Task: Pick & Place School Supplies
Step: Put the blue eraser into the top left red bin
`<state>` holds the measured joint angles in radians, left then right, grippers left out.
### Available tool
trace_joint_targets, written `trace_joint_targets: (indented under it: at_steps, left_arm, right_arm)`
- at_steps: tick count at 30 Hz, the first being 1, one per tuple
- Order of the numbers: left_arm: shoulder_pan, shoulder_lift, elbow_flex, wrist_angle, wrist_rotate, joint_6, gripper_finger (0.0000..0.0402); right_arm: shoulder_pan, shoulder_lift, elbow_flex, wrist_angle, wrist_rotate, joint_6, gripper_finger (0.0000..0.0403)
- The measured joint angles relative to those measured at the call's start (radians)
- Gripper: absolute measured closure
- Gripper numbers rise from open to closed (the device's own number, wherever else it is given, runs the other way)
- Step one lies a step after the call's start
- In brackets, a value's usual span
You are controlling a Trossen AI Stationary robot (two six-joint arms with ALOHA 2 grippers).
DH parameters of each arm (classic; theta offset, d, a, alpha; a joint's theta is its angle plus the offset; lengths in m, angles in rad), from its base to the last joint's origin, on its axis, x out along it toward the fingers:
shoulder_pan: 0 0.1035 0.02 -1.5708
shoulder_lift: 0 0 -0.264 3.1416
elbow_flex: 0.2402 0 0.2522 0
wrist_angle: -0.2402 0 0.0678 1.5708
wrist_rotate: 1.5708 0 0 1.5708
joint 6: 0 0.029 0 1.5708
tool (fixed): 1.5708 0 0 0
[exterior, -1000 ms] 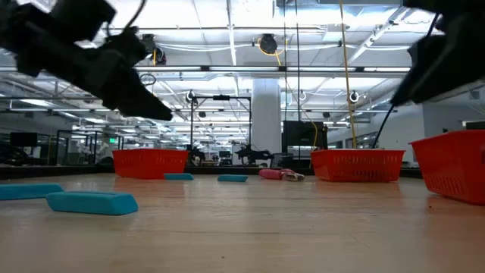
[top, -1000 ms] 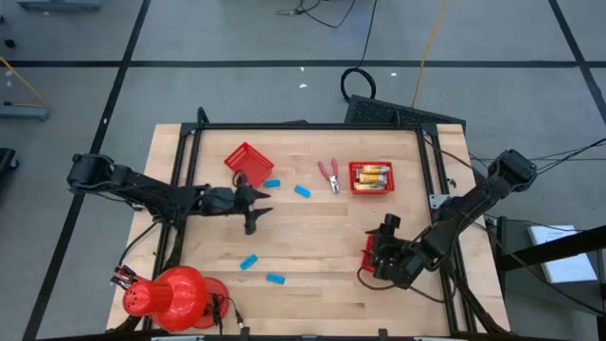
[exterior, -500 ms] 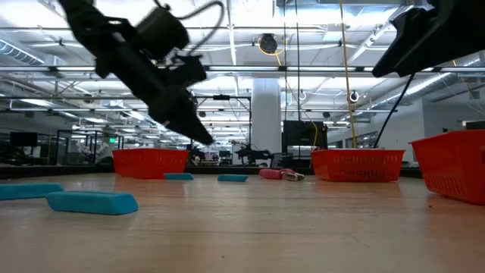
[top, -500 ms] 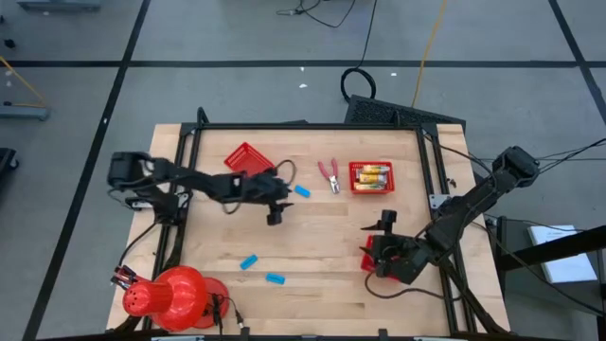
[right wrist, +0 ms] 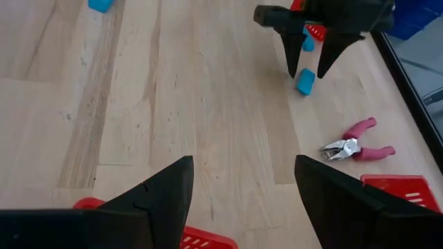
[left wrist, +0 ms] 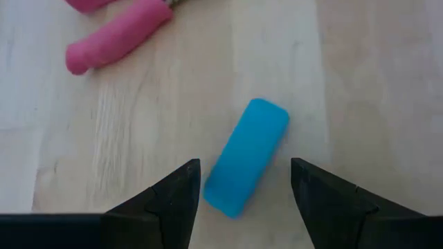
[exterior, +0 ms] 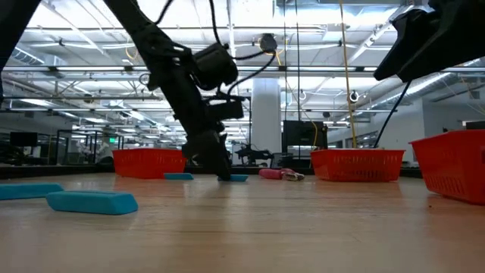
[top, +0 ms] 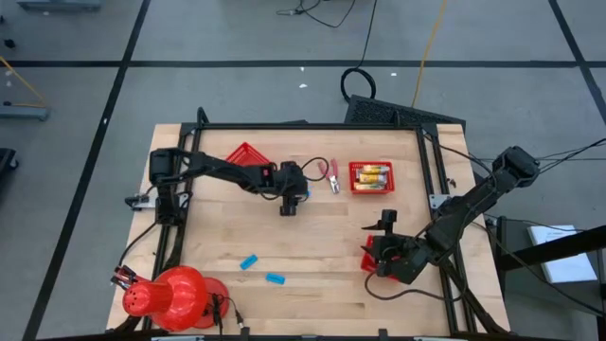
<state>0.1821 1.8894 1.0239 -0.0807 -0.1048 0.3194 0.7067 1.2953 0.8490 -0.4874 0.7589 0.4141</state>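
High view: you see the left gripper point(top: 289, 202) reached to mid-table, over a blue eraser that its arm hides here. The right gripper point(top: 383, 227) waits at the right side, above a red basket point(top: 367, 256) at that edge.
High view, sorted so far: the far-right basket point(top: 371, 177) already holds yellow-and-white packets point(top: 370, 174). The far-left basket point(top: 244, 156) shows nothing in it that you can make out.
High view, left to do: two blue erasers point(top: 248, 261) lie near the front, and the red-handled pliers point(top: 330, 173) lie loose between the two far baskets.
Low view: the left gripper's tips sit down at the table surface beside a blue eraser point(exterior: 236, 178); another eraser point(exterior: 92, 202) lies close to the camera.
Left wrist view: the fingers point(left wrist: 172, 204) stand wide apart with the target eraser point(left wrist: 246, 156) lying between them at a slant, untouched on the wood. The pink pliers handles point(left wrist: 119, 36) lie just beyond.
Right wrist view: your right gripper's fingers point(right wrist: 160, 197) are spread wide and hold nothing; it looks across at the left gripper point(right wrist: 309, 68) straddling the eraser point(right wrist: 305, 81).
Progress: by my reading, early to middle. The packets seem done; the erasers and pliers remain, and this eraser is not yet grasped.
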Motion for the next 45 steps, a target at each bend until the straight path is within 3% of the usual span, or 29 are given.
trace_joint_targets:
  at_steps: [12,25,39,43,45]
  left_arm:
    - [0.047,0.04,0.036,-0.021,0.038,0.0,0.0185]
    - [0.048,0.039,0.034,-0.07,0.1,-0.007,0.0352]
    - [0.039,0.021,0.031,-0.023,0.094,-0.015,0.0359]
    - [0.037,-0.033,0.03,-0.052,0.031,-0.03,0.04]
    - [0.038,-0.065,0.029,-0.079,0.001,-0.028,0.04]
  right_arm:
    - [0.0,0.0,0.0,-0.012,-0.003,0.01,0.0161]
    - [0.0,0.0,0.0,-0.011,-0.005,0.016,0.0163]
    - [0.0,0.0,0.0,-0.011,-0.005,0.021,0.0181]
    - [0.0,0.0,0.0,-0.01,-0.005,0.027,0.0182]
    - [0.0,0.0,0.0,-0.01,-0.005,0.035,0.0183]
